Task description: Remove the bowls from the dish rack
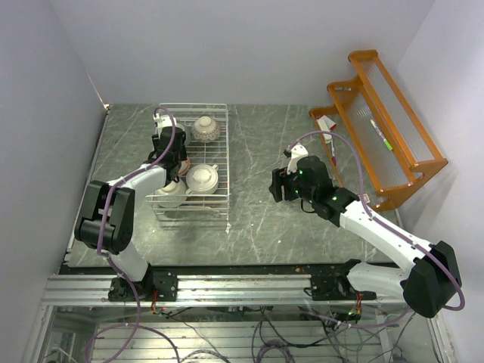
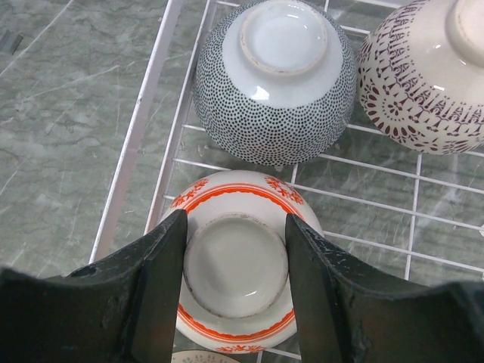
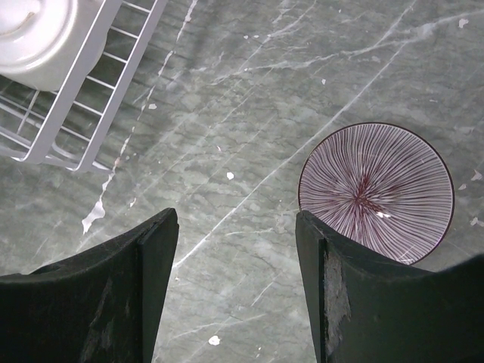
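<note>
**A:** Left gripper [image 2: 234,227]: is the orange-banded bowl [image 2: 234,189] clamped yet?

**B:** Yeah, it is tbh. Fingers are set either side of its foot ring [image 2: 236,265]. Bowl's upside down in the dish rack [image 2: 144,113], by the left rim. It should be lifted straight up so the dotted bowl [image 2: 272,83] isn't knocked.

**A:** Right gripper [image 3: 233,223]?

**B:** Spread wide, nothing held, over the table [image 3: 265,76] just beside the striped bowl [image 3: 376,193]. No brands/writing readable.

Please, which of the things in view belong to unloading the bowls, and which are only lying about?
Belong to the job:
rack
dotted bowl
orange-trimmed bowl
lace-patterned bowl
cream bowl
striped bowl, already out on the table

Just lying about:
orange shelf
pen-like item on it
</note>
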`<state>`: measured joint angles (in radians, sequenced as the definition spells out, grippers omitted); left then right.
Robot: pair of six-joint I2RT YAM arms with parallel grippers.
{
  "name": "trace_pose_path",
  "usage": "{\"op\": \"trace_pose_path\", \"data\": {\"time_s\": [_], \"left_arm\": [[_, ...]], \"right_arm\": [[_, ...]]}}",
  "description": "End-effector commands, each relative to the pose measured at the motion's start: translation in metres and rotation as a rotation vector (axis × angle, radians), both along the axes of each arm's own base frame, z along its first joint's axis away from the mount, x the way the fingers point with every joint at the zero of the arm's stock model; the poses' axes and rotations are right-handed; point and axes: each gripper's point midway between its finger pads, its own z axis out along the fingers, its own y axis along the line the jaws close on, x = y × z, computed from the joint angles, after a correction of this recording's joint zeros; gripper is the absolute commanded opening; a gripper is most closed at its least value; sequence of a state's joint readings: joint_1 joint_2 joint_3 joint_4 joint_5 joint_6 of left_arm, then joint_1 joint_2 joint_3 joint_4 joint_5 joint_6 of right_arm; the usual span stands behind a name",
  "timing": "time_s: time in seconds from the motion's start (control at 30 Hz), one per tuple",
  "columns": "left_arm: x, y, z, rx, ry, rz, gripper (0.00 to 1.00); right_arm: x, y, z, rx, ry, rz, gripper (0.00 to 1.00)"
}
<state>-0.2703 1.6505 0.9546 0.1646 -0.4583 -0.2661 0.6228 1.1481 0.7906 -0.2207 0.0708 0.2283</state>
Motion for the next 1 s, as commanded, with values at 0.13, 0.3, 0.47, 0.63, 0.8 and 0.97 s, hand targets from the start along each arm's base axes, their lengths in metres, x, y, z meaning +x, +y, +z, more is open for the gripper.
{"op": "trace_pose_path", "data": {"time_s": [0.13,0.3,0.47,0.63,0.8,0.97], "left_arm": [[0.009,-0.004,0.049,-0.037,-0.090,-0.022,0.07],[0.014,-0.007,0.070,-0.057,-0.126,-0.029,0.07],[0.022,-0.013,0.086,-0.077,-0.154,-0.042,0.07],[0.024,-0.023,0.106,-0.119,-0.194,-0.082,0.07],[0.013,-0.037,0.125,-0.202,-0.242,-0.148,0.07],[0.000,-0.045,0.147,-0.272,-0.281,-0.193,0.07]], "right_arm": [[0.006,0.004,-0.001,0.006,-0.012,0.001,0.63],[0.006,0.004,0.000,0.008,-0.012,0.006,0.63],[0.005,0.003,-0.001,0.004,-0.012,0.007,0.63],[0.005,0.005,-0.002,0.013,-0.011,0.011,0.63],[0.002,0.013,-0.004,0.054,0.000,0.033,0.62],[-0.001,0.021,0.000,0.100,0.005,0.062,0.61]]}}
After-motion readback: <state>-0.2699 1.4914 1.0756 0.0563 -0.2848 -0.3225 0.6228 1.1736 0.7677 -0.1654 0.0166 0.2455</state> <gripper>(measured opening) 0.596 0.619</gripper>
